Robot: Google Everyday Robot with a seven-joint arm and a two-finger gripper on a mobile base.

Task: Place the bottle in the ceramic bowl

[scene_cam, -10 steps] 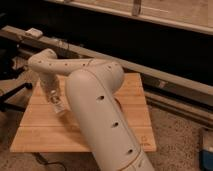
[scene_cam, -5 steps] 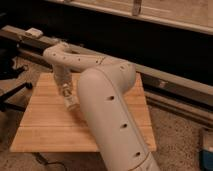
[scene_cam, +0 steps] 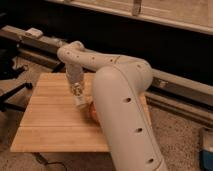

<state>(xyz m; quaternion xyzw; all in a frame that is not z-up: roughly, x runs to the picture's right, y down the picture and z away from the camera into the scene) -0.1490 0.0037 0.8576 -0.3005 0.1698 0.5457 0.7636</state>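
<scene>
My gripper [scene_cam: 77,94] hangs from the white arm over the middle of the wooden table [scene_cam: 47,122]. It is shut on the small white bottle [scene_cam: 80,103], which sticks out below it, well above the table top. The ceramic bowl [scene_cam: 93,111] shows only as an orange-brown sliver right of the bottle. The big white arm segment hides most of the bowl. The bottle's lower end is close to the bowl's left rim.
A long metal rail [scene_cam: 175,82] runs behind the table against a dark wall. Black stand legs [scene_cam: 12,95] stand on the floor at the left. A blue object [scene_cam: 206,150] lies at the lower right edge. The arm's bulk covers the table's right side.
My gripper has carried the bottle from the table's left side to the right and a little farther back, up to the bowl's left rim.
</scene>
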